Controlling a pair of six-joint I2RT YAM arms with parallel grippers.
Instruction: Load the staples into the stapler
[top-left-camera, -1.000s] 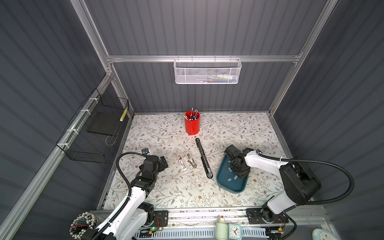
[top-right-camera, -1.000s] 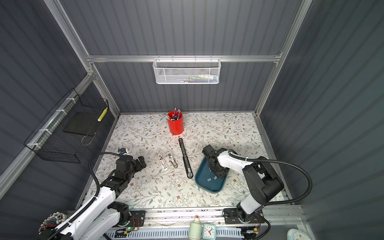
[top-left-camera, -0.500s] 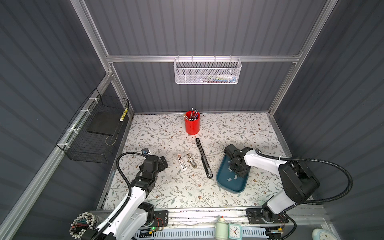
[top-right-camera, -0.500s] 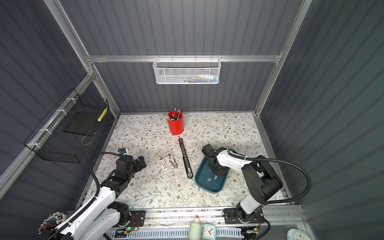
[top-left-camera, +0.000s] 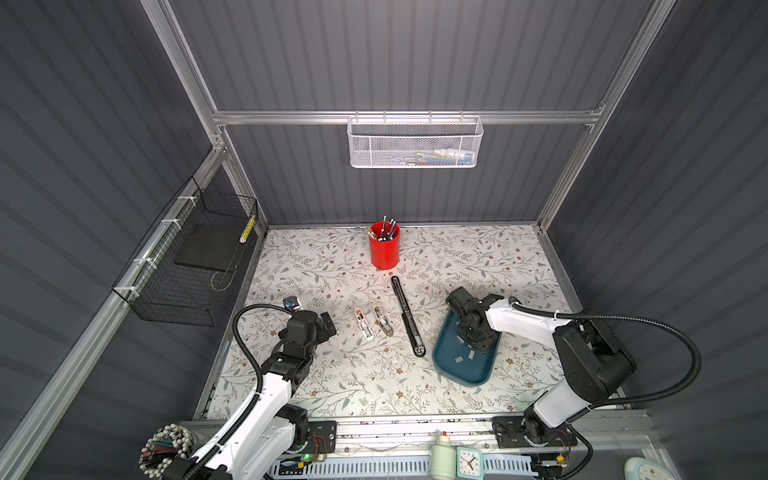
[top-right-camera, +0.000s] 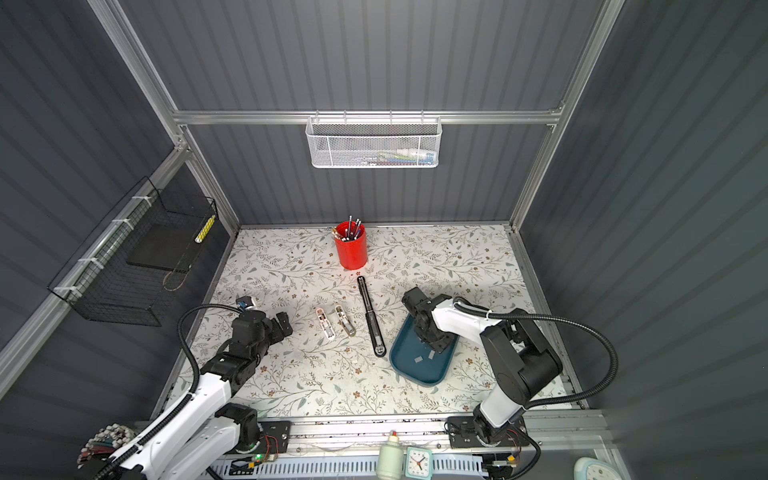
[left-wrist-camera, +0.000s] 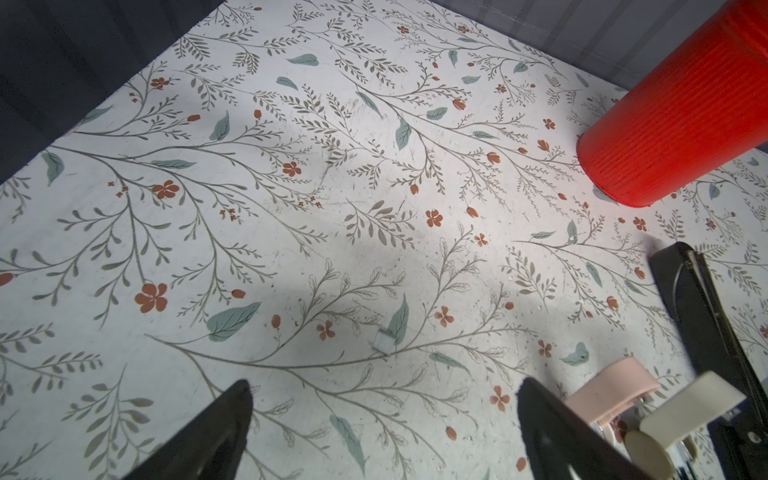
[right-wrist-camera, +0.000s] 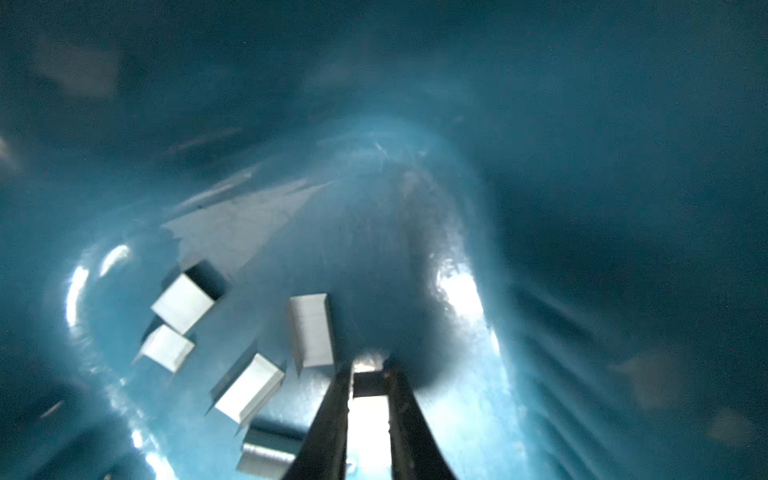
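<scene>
Right end effector (right-wrist-camera: 370, 370): down inside the blue tray (right-wrist-camera: 582, 208), jaws nearly together, not yet closed on one staple strip (right-wrist-camera: 370, 415) that sits between the two dark fingers (right-wrist-camera: 332, 415). Can't tell if the strip is off the tray floor.

Rest of the staples (right-wrist-camera: 311, 328): at least five more pale strips loose on the tray floor, all on one side of the fingers, closest one just beside the fingertip. Both top views show a few strips on the tray's bare floor (top-left-camera: 459, 359) (top-right-camera: 419, 358), with the arm covering the tray's back half.

Tray (top-left-camera: 457, 376) sits towards the right-front corner of the surface (top-left-camera: 332, 374).

Left end effector (left-wrist-camera: 384, 384): jaws fully spread, nothing held, hovering low near the left edge of the surface (top-left-camera: 326, 326). One small stray pale strip (left-wrist-camera: 383, 343) lies on the surface just ahead of the gap, touching neither finger.

Stapler (top-left-camera: 408, 318): black, folded out flat into one long bar, lying mid-surface just left of the tray, running back-to-front. Neither end effector touches it.

Two small pale pieces, one pink-white (top-left-camera: 363, 324), one beige (top-left-camera: 383, 321), lie side by side between the left end effector and the stapler; type unclear.

Red cup (top-left-camera: 384, 249) with pens stands at the middle of the back edge.

Writing: clock dial (top-left-camera: 468, 461) below the front edge too small to read.
</scene>
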